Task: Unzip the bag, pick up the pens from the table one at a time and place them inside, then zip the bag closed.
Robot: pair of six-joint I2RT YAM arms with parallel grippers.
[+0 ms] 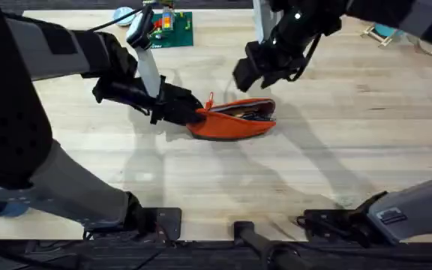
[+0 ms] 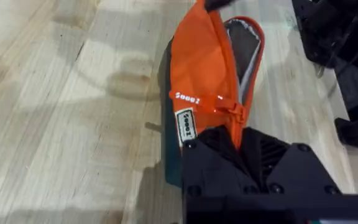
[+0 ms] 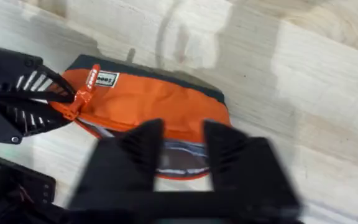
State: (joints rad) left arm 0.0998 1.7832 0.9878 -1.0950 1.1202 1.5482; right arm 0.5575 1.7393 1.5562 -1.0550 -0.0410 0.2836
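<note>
Out on the pale plank counter (image 1: 336, 142) the orange bag (image 1: 235, 124) lies mid-surface with its mouth gaping, something dark just peeking inside. The left pincer (image 1: 190, 112) is clamped on the bag's near end right by the pull tab (image 2: 236, 109), while the right pincer (image 3: 182, 140) hangs over the open mouth with its fingers (image 3: 143, 146) parted and nothing between them. Zipping looks like the job in hand, so I'd keep that left anchor firm and have the right pinch the tab squarely, drawing along the zipper line.
</note>
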